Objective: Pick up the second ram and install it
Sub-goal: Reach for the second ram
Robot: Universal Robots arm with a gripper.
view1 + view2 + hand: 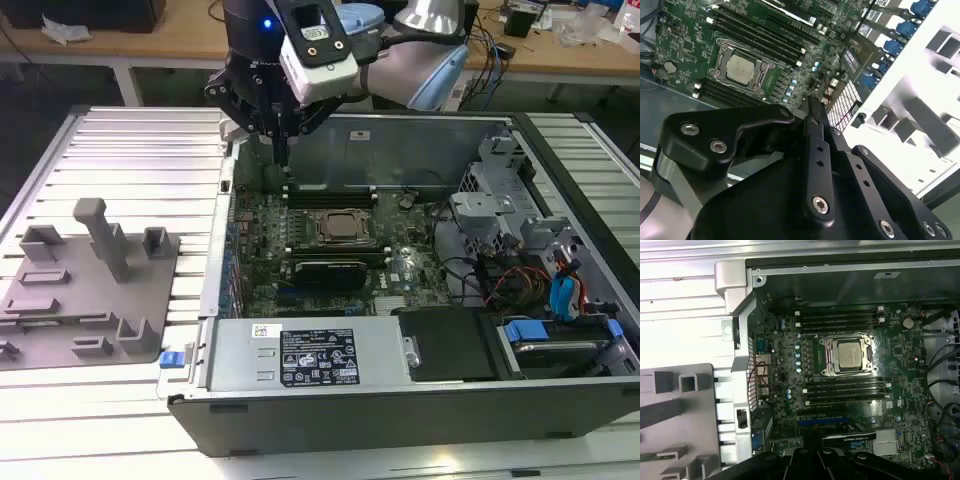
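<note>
Hovering gripper above motherboard, beside case wall, jaws closed empty, gray fixture well apart.

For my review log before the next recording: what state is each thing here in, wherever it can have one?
Computer case: side open, motherboard exposed.
Processor socket: frame shut over a processor.
Ram slots: white end clips visible; empty.
Gripper: poised over the case's far corner at the exterior view's left.
</note>
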